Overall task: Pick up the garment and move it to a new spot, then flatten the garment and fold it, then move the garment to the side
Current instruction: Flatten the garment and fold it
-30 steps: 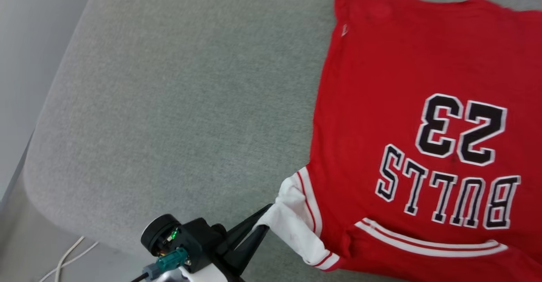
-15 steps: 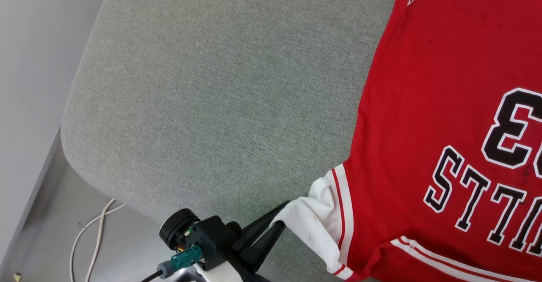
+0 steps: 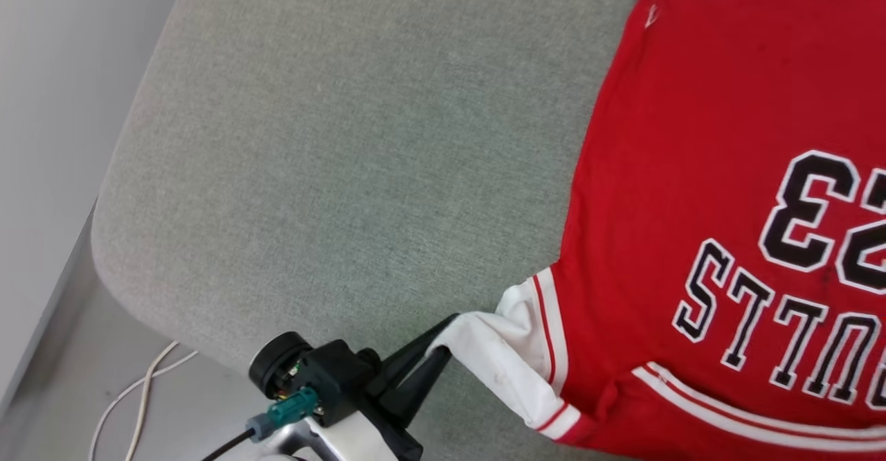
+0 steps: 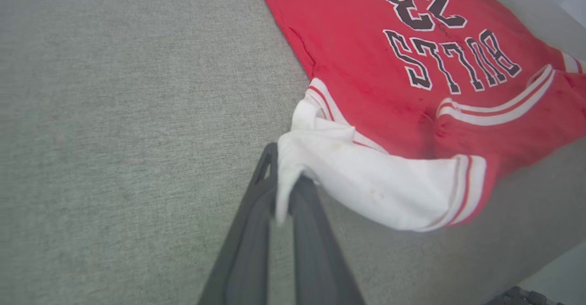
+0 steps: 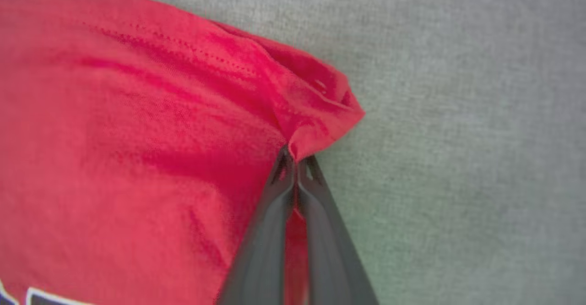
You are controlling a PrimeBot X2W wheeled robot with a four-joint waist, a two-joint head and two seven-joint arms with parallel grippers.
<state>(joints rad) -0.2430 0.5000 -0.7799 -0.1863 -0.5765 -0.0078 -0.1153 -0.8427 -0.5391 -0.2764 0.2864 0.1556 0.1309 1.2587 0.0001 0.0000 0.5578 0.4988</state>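
While left gripper (image 3: 443,340), right gripper (image 5: 295,158) clamp garment (image 3: 692,136), grey cushion (image 3: 346,170) beneath; white cable (image 3: 143,388) on floor (image 3: 48,399).

I count one garment (image 3: 692,136), one grey cushion (image 3: 346,170) and two grippers: the left gripper (image 3: 443,333) and the right gripper (image 5: 295,158). One white sleeve (image 3: 505,350) is plain to me. I make out two white cable strands (image 3: 138,395), possibly a single looped cord.

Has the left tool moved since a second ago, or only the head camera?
Yes. Against the grey cushion's rounded corner, the left tool has drawn slightly leftward, pulling the white sleeve out from the garment.
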